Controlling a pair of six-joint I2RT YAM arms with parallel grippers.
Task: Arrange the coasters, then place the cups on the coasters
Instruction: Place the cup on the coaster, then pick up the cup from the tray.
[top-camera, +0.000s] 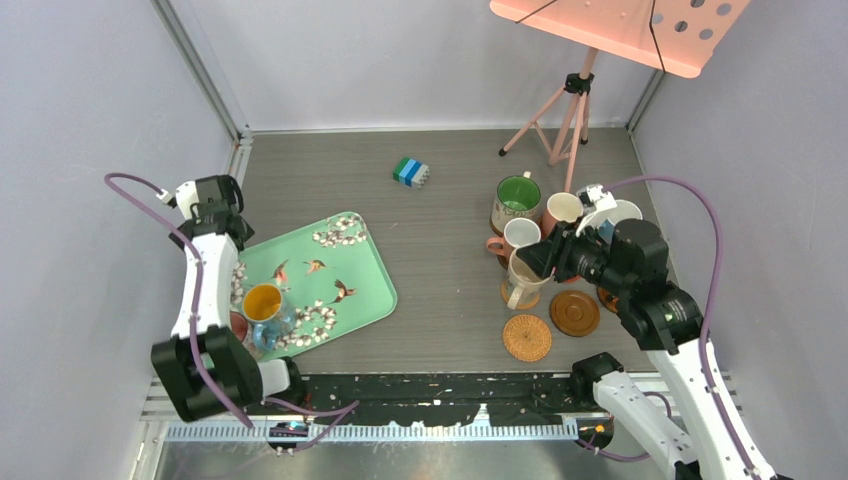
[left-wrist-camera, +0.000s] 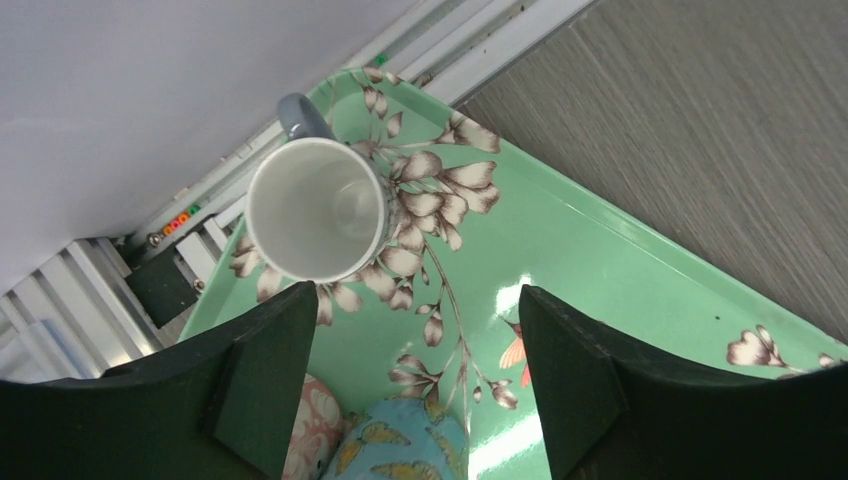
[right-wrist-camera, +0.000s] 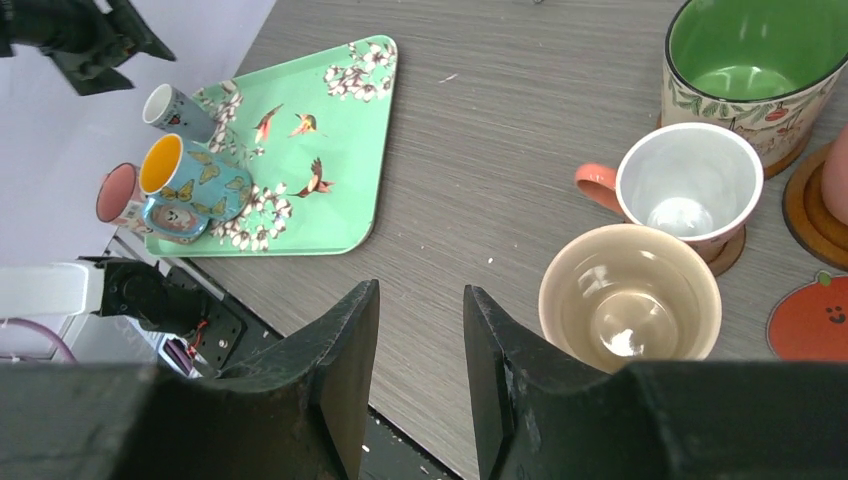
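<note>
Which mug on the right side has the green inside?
The tall floral mug at the far end of the right cluster; its inside is green, while the mugs beside it, like the cream mug, are white or cream inside.

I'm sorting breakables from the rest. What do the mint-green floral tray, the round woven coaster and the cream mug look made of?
The mint-green floral tray looks like glossy lacquered plastic or metal, since it mirrors light. The round woven coaster looks like wicker, with concentric braiding. The cream mug looks like glazed ceramic, with a shiny interior highlight.
</note>
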